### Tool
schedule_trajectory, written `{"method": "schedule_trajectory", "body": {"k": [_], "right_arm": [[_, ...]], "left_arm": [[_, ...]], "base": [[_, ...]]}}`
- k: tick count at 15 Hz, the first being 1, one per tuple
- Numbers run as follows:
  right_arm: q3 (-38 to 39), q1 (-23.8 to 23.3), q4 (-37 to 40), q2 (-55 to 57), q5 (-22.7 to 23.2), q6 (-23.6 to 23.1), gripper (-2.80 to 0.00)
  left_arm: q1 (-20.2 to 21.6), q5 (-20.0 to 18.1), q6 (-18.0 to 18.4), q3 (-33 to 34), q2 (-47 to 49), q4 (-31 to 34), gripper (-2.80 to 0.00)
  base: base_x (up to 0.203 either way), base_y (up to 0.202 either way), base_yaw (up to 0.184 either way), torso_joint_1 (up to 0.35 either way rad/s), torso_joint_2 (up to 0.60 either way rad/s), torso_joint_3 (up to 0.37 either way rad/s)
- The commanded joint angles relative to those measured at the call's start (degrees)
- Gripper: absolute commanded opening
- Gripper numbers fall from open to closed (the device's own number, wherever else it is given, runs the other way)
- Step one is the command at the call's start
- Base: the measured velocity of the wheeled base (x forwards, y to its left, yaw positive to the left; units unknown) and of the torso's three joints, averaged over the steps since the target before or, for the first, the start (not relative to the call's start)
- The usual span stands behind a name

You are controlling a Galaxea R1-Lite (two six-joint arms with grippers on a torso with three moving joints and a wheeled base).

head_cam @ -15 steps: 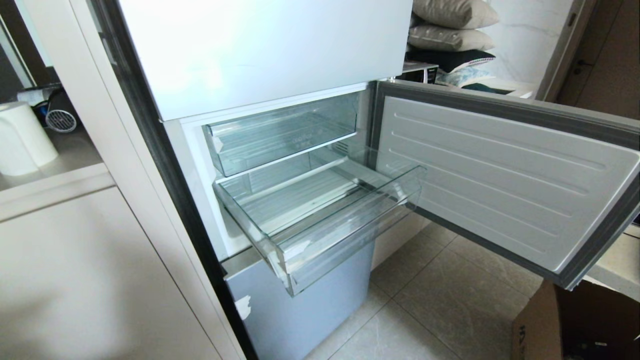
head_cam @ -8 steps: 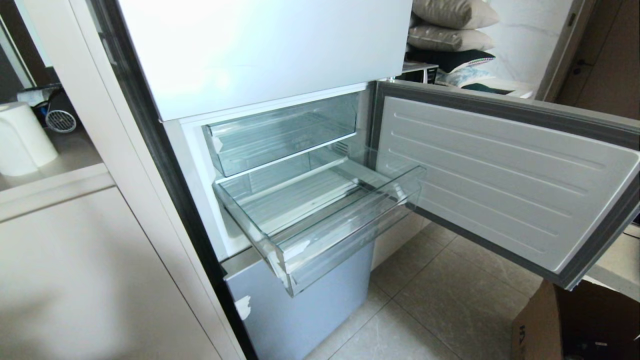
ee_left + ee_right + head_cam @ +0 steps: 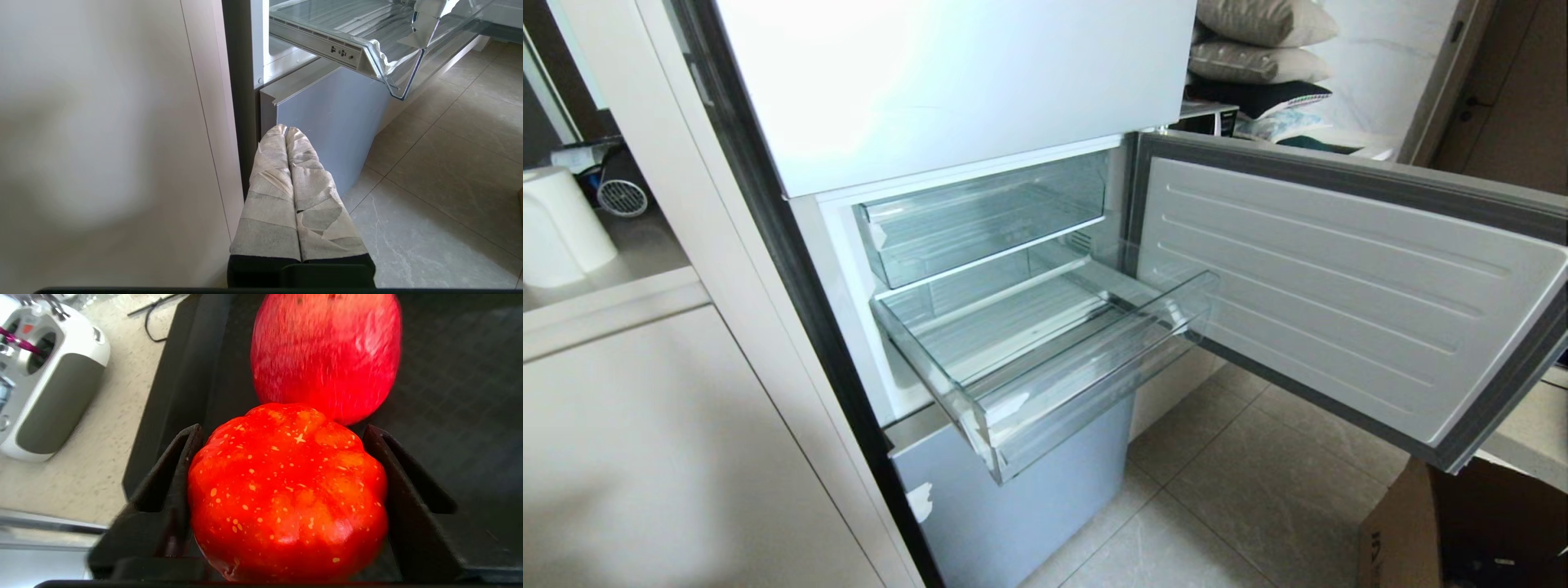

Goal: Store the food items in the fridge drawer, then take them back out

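In the right wrist view, a red-orange lobed tomato-like food item (image 3: 286, 490) fills the space between my right gripper's (image 3: 282, 428) dark fingers. Both fingers press its sides, so the gripper is shut on it. A second round red fruit (image 3: 327, 355) lies just beyond it on a black tray (image 3: 449, 396). The fridge drawer (image 3: 1086, 384), clear with a ribbed floor, stands pulled out and holds nothing; neither arm shows in the head view. My left gripper (image 3: 284, 128) is parked low beside the fridge, its taped fingers shut and holding nothing, below the drawer's corner (image 3: 388, 65).
The fridge door (image 3: 1339, 286) hangs open to the right of the drawer. A shallower clear tray (image 3: 980, 220) sits above it. A cardboard box (image 3: 1462, 531) stands on the tiled floor at lower right. A white appliance (image 3: 49, 375) rests on the counter beside the black tray.
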Motion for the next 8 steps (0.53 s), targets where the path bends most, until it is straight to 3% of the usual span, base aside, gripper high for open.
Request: {"method": "schedule_trajectory", "body": {"k": [1, 8], "right_arm": [[-1.0, 0.3, -0.3, 1.7, 0.2, 0.1, 0.0], [-0.7, 0.3, -0.6, 0.9, 0.2, 0.1, 0.0]], "left_arm": [[0.0, 0.0, 0.0, 0.0, 0.0, 0.0, -2.8], [0.0, 0.0, 0.0, 0.0, 0.0, 0.0, -2.8]], "base": [[0.0, 0.0, 0.0, 0.0, 0.0, 0.0], [0.0, 0.0, 0.0, 0.0, 0.0, 0.0]]}}
